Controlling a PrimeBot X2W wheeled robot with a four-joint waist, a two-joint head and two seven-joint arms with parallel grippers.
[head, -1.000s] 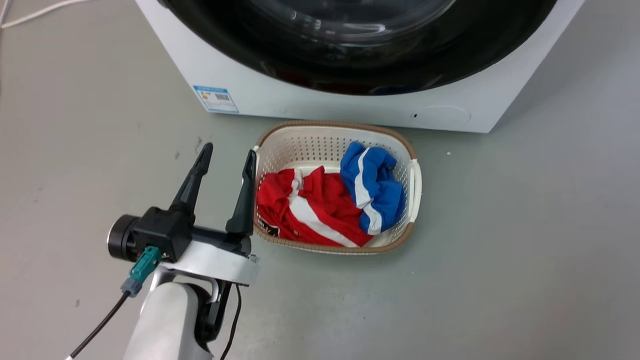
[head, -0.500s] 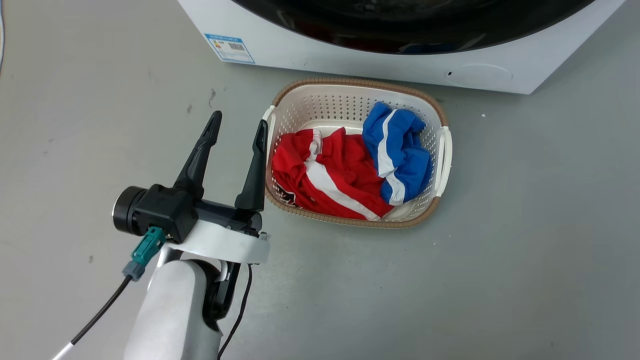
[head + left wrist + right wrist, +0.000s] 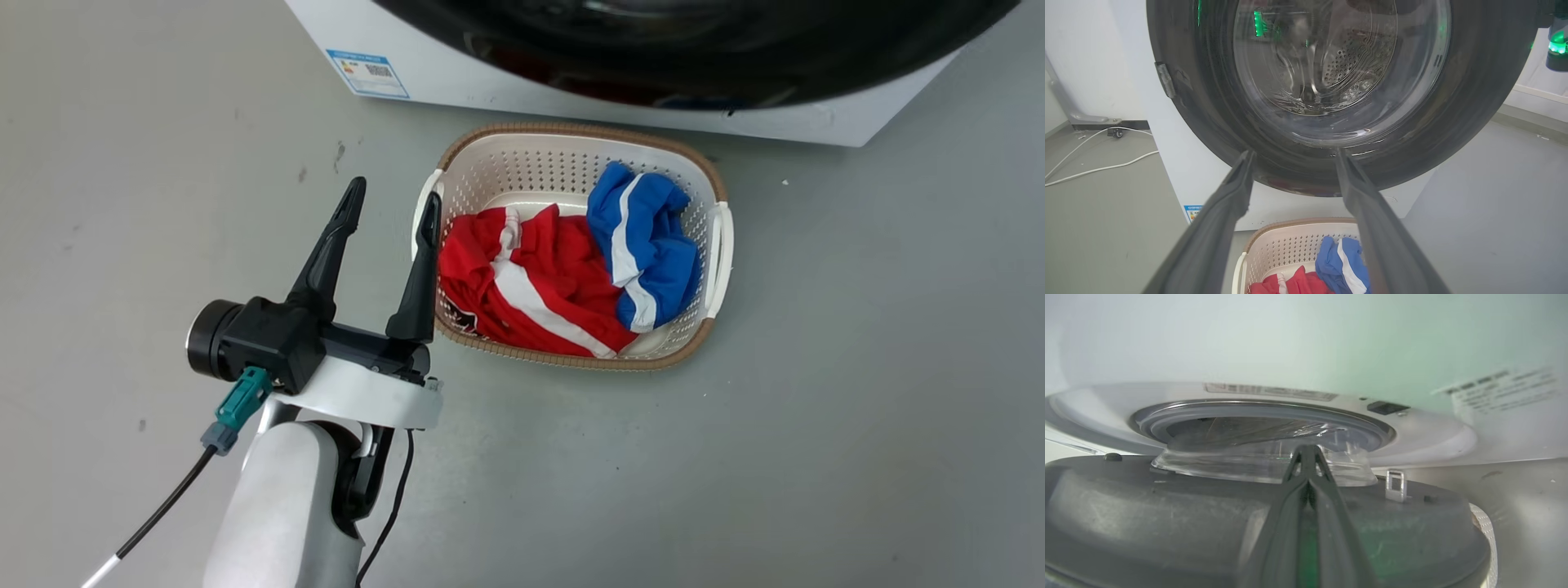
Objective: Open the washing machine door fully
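1. My left gripper is spread wide and holds nothing. A basket sits just beside its right finger, with a red garment and a blue garment inside.
2. The washing machine door is ahead of and above the left fingertips, well apart from them. The white washing machine is behind it.
3. My right gripper has its fingers pressed together with nothing between them. It lies close over the door's grey inner face, tip towards the glass bowl. I cannot tell whether it touches.
4. Beyond the right fingertips there is a gap between the bowl and the rubber ring, so I judge the door ajar, not fully open.
5. I expect the door to be rigid and fairly heavy, with the hinge carrying the weight so that it swings on a fixed arc. The glossy black rim looks slippery to pinch, and I would not load the bowl. Pushing outward on the grey inner face near the latch hook seems the best purchase.
6. The right wrist view shows the inner face, the hook and the gap. The left wrist view shows the outer face and the drum through the glass. The head view shows the door's lower edge and the basket.
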